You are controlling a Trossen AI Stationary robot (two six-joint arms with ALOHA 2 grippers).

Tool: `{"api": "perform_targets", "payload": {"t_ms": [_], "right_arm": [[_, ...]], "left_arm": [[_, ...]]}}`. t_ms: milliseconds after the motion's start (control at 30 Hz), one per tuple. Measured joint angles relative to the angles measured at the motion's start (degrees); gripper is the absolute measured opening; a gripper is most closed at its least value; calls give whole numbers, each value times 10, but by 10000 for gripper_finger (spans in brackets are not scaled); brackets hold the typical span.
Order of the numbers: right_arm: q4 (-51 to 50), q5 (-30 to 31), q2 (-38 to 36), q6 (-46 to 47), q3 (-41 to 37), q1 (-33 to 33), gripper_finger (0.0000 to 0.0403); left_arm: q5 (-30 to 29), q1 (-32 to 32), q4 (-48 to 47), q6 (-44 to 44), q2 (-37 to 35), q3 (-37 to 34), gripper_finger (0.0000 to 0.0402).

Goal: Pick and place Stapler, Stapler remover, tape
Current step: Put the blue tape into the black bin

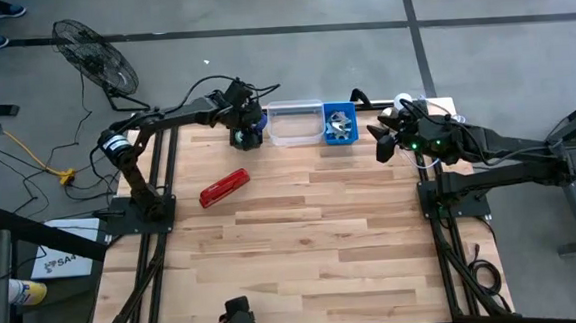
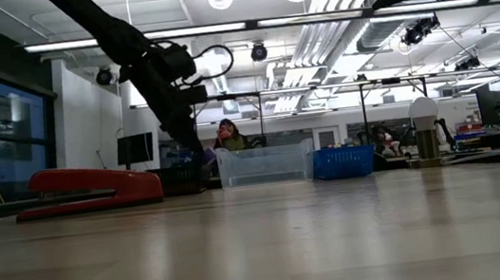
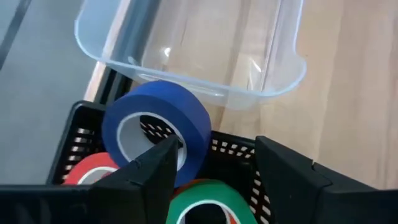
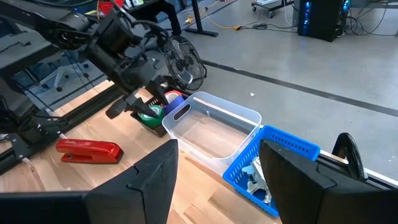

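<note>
The red stapler (image 1: pixel 224 187) (image 2: pixel 94 190) lies flat on the wooden table, nearer than the bins. My left gripper (image 3: pixel 214 146) (image 1: pixel 246 134) is open over a black basket (image 3: pixel 78 134) holding red, green and blue tape rolls. The blue tape roll (image 3: pixel 158 127) stands on edge atop the others, right by one finger. Metal stapler removers (image 4: pixel 255 177) lie in the blue basket (image 1: pixel 339 124). My right gripper (image 4: pixel 217 152) (image 1: pixel 379 144) is open in the air, right of the blue basket. My left gripper has one fingertip (image 3: pixel 165 152) in front of the blue tape roll's hole (image 3: pixel 140 134), coming from above at a slant. The other finger stands apart from the roll. Whether the first finger touches the roll, I cannot tell.
An empty clear plastic bin (image 1: pixel 296 123) (image 3: pixel 205 62) stands between the black basket and the blue basket along the table's far edge. A lamp-like white object (image 2: pixel 425 128) stands near the far right corner. Bare wood stretches toward the near edge.
</note>
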Motion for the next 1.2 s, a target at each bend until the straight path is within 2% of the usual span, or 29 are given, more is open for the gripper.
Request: {"api": "perform_targets", "payload": {"t_ms": [300, 400, 500, 733, 967, 1200], "right_arm": [[0, 0, 0, 2, 0, 0, 217], [0, 0, 0, 2, 0, 0, 217], [0, 0, 0, 2, 0, 0, 216], [0, 0, 0, 2, 0, 0, 216], [0, 0, 0, 2, 0, 0, 217], [0, 0, 0, 2, 0, 0, 217]], "left_arm": [[-11, 0, 16, -13, 17, 0, 203], [-14, 0, 16, -15, 17, 0, 190], [-30, 0, 17, -20, 17, 0, 154], [-48, 0, 18, -20, 17, 0, 27], [-54, 0, 21, -20, 17, 0, 39], [-63, 0, -1, -11, -6, 14, 25]]}}
